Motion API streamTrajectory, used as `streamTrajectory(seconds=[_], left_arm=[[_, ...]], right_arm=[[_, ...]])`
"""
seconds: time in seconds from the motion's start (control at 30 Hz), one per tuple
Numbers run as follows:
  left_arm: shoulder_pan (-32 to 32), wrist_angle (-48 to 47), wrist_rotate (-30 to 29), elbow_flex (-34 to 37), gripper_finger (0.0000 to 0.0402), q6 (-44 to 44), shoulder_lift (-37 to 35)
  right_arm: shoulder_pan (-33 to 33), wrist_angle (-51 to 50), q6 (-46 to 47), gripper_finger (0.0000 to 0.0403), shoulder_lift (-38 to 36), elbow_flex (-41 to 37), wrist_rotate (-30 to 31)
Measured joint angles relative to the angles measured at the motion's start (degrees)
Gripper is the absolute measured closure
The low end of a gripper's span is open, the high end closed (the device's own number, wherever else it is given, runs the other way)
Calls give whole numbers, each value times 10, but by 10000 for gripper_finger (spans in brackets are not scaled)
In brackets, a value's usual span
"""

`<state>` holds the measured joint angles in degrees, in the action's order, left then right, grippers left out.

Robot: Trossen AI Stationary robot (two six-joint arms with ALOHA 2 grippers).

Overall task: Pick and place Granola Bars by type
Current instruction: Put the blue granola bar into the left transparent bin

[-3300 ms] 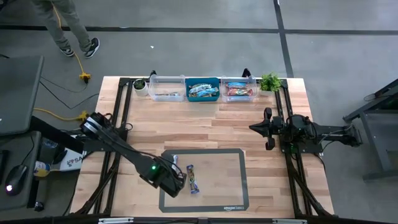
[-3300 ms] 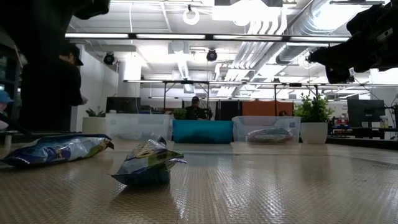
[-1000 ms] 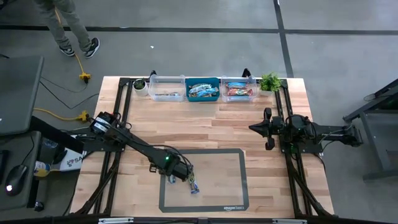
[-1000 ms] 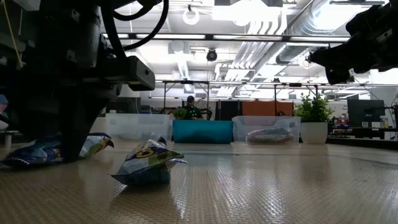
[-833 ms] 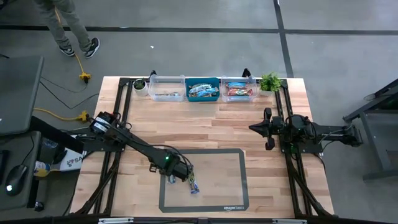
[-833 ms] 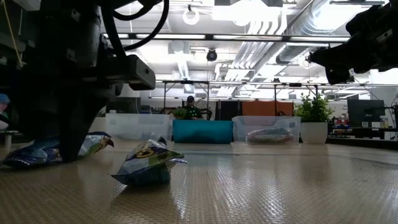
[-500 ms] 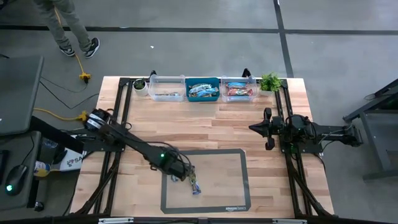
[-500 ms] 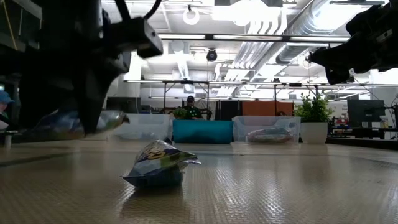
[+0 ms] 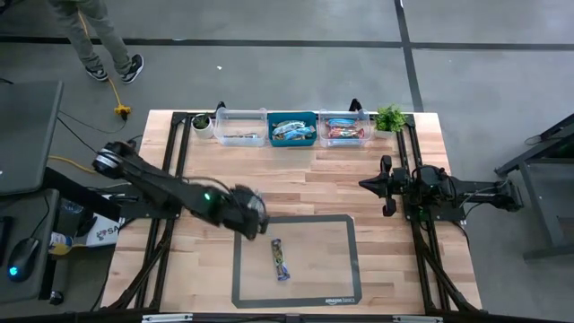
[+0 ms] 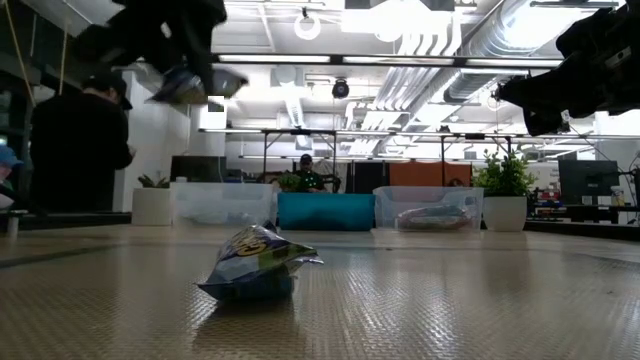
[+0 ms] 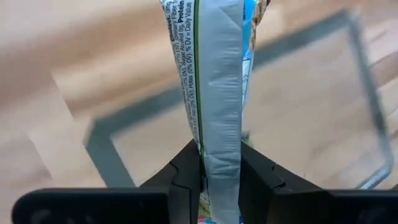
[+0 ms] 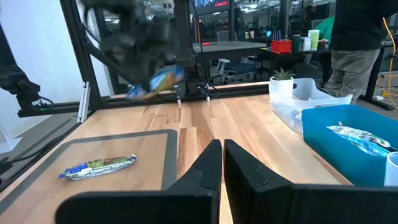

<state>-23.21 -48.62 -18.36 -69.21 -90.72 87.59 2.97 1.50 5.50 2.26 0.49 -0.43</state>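
Observation:
My left gripper (image 9: 249,211) hangs high over the far-left corner of the grey-framed mat (image 9: 348,235), shut on a light-blue granola bar (image 11: 217,74). The low view shows that bar (image 10: 195,85) well above the table. A second bar, blue with yellow print (image 9: 281,258), lies flat on the mat and also shows in the low view (image 10: 255,265). More bars lie in the blue bin (image 9: 293,130) and in the clear bin (image 9: 346,129) at the far edge. My right gripper (image 12: 222,158) waits, shut, over the table's right side. My left gripper pinches the light-blue bar between its two fingers (image 11: 186,168) at a spot near one end (image 11: 219,146). The rest of the bar runs out beyond the fingertips. The bar is lifted clear of the mat and sits roughly level, slightly tilted, in the low view.
Three small bins stand in a row at the far edge, the leftmost a clear bin (image 9: 240,127). They are flanked by two potted plants (image 9: 202,123) (image 9: 390,118). A person (image 10: 80,150) stands beyond the table's left side. Bare wood lies between mat and bins.
My left gripper closed on the light-blue bar, rose and moved toward the far edge. The bar went from lying on the mat's left part to hanging high above the table. The other bar stayed on the mat.

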Motion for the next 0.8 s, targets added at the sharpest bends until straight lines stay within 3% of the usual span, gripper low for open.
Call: streamTrajectory(seconds=[0.2, 0.4, 0.57, 0.8], left_arm=[[79, -29, -63, 0, 331, 159, -96], [225, -50, -68, -1, 331, 390, -175], [381, -38, -12, -1, 331, 620, -202], [566, 4, 110, -1, 331, 954, -179]], right_arm=[[0, 0, 0, 403, 2, 0, 0], [0, 0, 0, 403, 4, 0, 0], [0, 0, 0, 403, 4, 0, 0], [0, 0, 0, 403, 4, 0, 0]])
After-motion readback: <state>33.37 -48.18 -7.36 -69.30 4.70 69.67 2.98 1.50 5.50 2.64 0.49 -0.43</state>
